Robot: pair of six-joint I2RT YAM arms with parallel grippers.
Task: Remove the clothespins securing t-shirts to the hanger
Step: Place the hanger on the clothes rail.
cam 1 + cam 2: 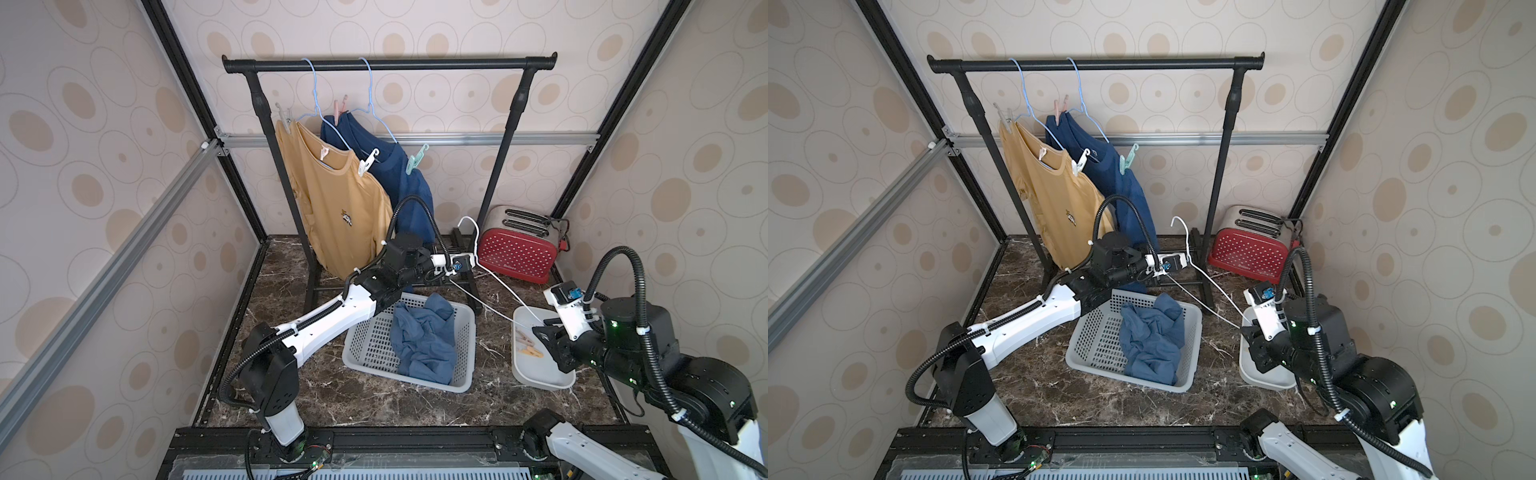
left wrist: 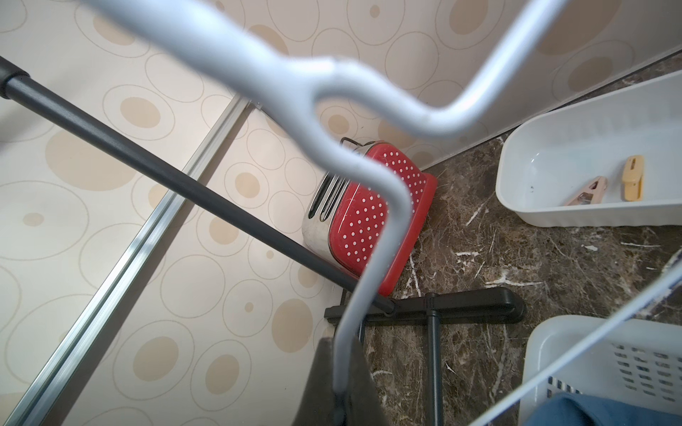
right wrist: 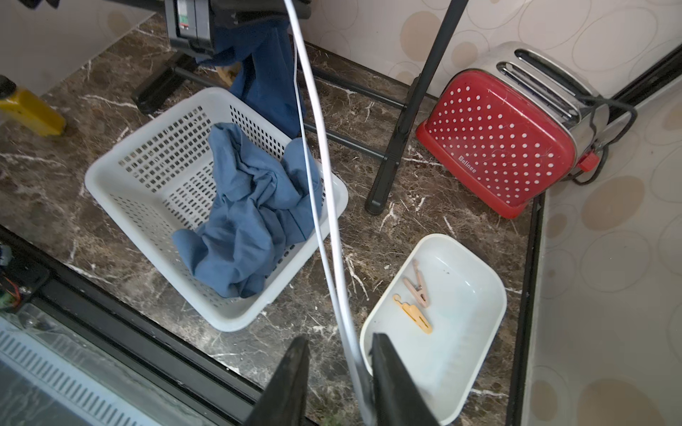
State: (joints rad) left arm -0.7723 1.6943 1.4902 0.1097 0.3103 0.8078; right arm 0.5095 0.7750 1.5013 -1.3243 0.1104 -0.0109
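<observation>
Red polka-dot toaster right of centre in a top view; lower down, a perforated basket (pale grey) and white tray on the marble surface.

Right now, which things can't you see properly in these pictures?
- Left gripper: left wrist view, cut off by the picture edge; two dark fingers show, shut on the blurred white hanger.
- Clothespins in the tray: in a top view, hidden under the right gripper.
- Dark blue t-shirt: both top views, bottom hidden behind the mustard t-shirt and left arm.
</observation>
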